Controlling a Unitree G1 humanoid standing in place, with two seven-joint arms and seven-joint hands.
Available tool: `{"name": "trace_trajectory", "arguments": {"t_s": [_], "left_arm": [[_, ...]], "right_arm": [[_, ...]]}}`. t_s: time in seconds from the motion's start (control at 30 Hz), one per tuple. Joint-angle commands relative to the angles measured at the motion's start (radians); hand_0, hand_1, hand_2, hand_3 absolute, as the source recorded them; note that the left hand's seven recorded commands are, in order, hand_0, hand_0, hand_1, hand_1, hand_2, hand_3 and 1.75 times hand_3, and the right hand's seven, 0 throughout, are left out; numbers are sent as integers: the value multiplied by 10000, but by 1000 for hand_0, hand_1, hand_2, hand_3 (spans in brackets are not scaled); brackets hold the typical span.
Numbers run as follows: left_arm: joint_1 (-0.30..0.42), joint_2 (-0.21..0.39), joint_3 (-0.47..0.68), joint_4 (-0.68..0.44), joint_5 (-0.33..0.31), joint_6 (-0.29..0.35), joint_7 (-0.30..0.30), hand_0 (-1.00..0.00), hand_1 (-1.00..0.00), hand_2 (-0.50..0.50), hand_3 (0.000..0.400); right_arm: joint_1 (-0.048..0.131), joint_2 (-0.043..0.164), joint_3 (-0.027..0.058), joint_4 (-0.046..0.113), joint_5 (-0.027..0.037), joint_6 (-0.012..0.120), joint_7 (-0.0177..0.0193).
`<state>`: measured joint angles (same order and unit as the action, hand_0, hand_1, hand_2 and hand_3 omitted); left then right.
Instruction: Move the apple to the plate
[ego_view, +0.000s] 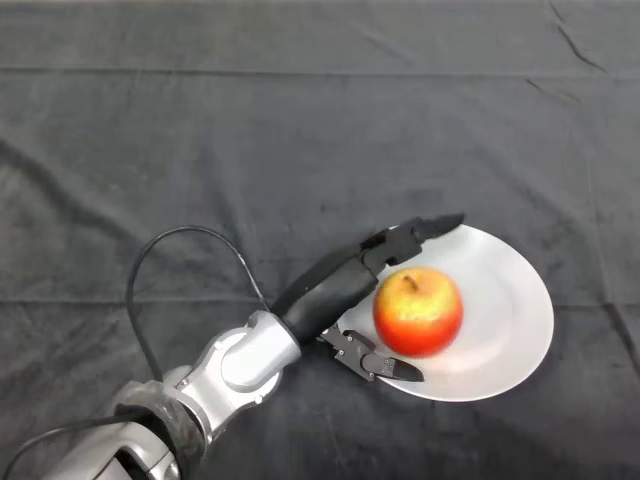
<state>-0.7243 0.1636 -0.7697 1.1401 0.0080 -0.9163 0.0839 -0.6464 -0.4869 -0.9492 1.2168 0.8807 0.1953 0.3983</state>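
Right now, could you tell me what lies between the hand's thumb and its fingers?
In the head view, the apple sits between them, on the white plate; the left hand is open around it.

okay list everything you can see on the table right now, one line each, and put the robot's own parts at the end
apple: one, red and yellow, on the left part of the plate, between the hand's fingers and thumb
plate: one, white, right of centre on the cloth
cloth: one, dark grey, wrinkled, covering the whole table
arm: one, silver-grey, coming in from the lower left
hand: one, black, open, fingers straight along the apple's far side, thumb at its near side, over the plate's left edge
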Motion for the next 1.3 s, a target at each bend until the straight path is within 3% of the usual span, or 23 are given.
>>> {"name": "trace_trajectory", "arguments": {"t_s": [0.03, 0.37, 0.77, 1.0, 1.3], "left_arm": [[33, 626, -148, -254, 313, -66, -48, 0, 0, 0, 0], [386, 1551, 739, 12, -22, -696, -234, 0, 0, 0, 0], [673, 2444, 2037, 363, -499, -721, -400, 0, 0, 0, 0], [1054, 3043, 2851, 624, -803, -368, -324, 0, 0, 0, 0], [1091, 3581, 3884, 1009, -1215, 854, -180, 0, 0, 0, 0]], "right_arm": [[-128, -225, -44, 27, 186, -77, 38], [-130, -227, -45, 31, 185, -78, 41], [-131, -228, -46, 33, 184, -78, 42], [-130, -227, -46, 32, 183, -78, 42], [-128, -223, -45, 25, 182, -78, 39]]}}
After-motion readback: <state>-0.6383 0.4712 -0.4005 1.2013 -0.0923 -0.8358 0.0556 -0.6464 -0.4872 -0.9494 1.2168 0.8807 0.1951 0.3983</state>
